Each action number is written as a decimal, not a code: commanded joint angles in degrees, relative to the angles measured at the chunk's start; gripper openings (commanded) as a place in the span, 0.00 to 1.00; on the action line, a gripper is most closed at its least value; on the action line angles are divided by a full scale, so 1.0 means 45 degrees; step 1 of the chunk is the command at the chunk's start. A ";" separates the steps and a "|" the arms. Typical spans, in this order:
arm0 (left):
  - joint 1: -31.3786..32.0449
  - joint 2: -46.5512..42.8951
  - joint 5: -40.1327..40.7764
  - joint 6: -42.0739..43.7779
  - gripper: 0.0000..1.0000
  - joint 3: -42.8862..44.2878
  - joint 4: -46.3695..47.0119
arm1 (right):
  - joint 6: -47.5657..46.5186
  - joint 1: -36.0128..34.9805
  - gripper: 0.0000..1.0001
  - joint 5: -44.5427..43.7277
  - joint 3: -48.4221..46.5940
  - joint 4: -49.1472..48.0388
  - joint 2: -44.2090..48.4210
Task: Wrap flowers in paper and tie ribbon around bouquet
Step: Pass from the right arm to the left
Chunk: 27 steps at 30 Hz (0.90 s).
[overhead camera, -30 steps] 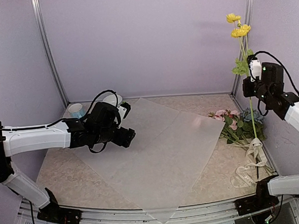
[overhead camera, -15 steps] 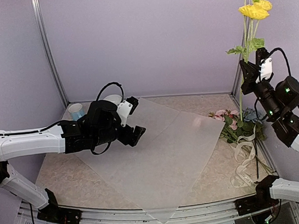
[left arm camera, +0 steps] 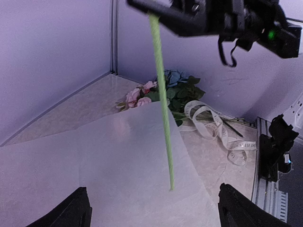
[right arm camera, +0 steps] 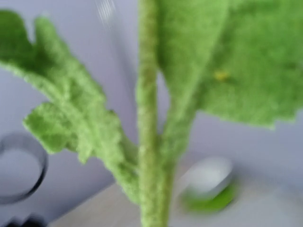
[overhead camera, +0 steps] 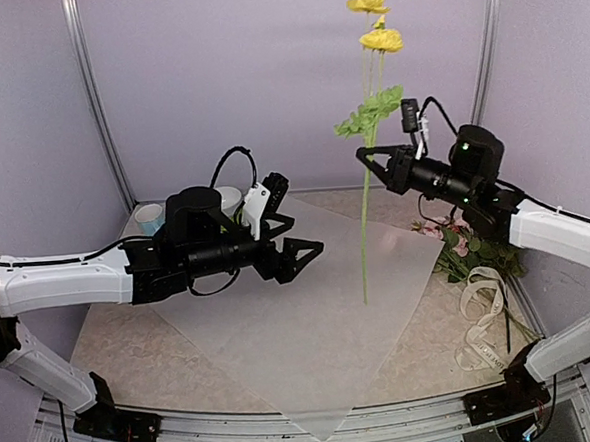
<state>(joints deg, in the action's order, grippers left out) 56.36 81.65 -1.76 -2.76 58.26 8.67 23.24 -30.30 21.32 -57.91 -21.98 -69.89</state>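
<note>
The right hand (overhead camera: 363,155) is pinched shut on a thin, fuzzy green stem (overhead camera: 364,237) topped with two yellow blooms. It holds the stem upright over the paper (overhead camera: 311,325), a wide frosted white sheet lying flat on the mottled beige worktop (overhead camera: 112,342). The left hand (overhead camera: 301,231) hovers over the sheet, fingers spread wide, gripping nothing. The other flowers (overhead camera: 465,249), pink and blue with green leaves, lie at the right back corner, and the looped cream ribbon (overhead camera: 486,314) lies just beside them.
</note>
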 commanded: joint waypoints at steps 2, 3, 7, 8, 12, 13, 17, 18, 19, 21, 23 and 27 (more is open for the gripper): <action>0.0132 0.0948 -0.2911 -0.1127 0.92 0.0067 0.2968 | 0.1561 -0.1907 0.00 0.2006 -0.1078 -0.1379 -0.1640; 0.0132 0.1137 -0.2524 -0.1144 0.91 0.0179 0.2868 | 0.1593 -0.2112 0.00 0.2160 -0.1184 -0.1451 -0.1950; 0.0057 0.1798 -0.0802 -0.1086 0.81 0.0725 0.2030 | 0.2173 -0.2421 0.00 0.2951 -0.1520 -0.1777 -0.2849; 0.0037 0.1864 -0.0740 -0.1109 0.73 0.0733 0.2057 | 0.2341 -0.2459 0.00 0.3032 -0.1457 -0.1957 -0.3040; 0.0035 0.1915 -0.1087 -0.1393 0.40 0.0450 0.2935 | 0.2774 -0.2542 0.00 0.3402 -0.1377 -0.2222 -0.3492; 0.0035 0.1925 -0.1139 -0.1477 0.33 0.0410 0.3106 | 0.2831 -0.2543 0.00 0.3411 -0.1329 -0.2281 -0.3537; 0.0017 0.2011 -0.1709 -0.1713 0.24 0.0428 0.3242 | 0.3043 -0.2538 0.00 0.3560 -0.1250 -0.2407 -0.3736; -0.0009 0.2012 -0.1808 -0.1825 0.17 0.0427 0.3266 | 0.3085 -0.2542 0.00 0.3611 -0.1250 -0.2407 -0.3804; -0.0020 0.2013 -0.1915 -0.1956 0.08 0.0424 0.3286 | 0.3092 -0.2543 0.00 0.3610 -0.1252 -0.2378 -0.3832; -0.0132 0.2013 -0.1955 -0.2338 0.00 0.0422 0.3225 | 0.2970 -0.2541 0.00 0.3519 -0.1297 -0.2130 -0.3834; -0.0367 0.1994 -0.2211 -0.2971 0.00 0.0378 0.3099 | 0.2591 -0.2528 0.00 0.3207 -0.1497 -0.1495 -0.3801; -0.1372 0.2230 -0.3017 -0.5130 0.00 0.0358 0.2521 | 0.1063 -0.2142 0.50 0.1049 -0.2638 0.2181 -0.3644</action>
<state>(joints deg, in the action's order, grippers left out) 54.52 90.50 -12.14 -16.27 59.53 20.53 34.15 -41.12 34.22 -64.93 -26.48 -86.83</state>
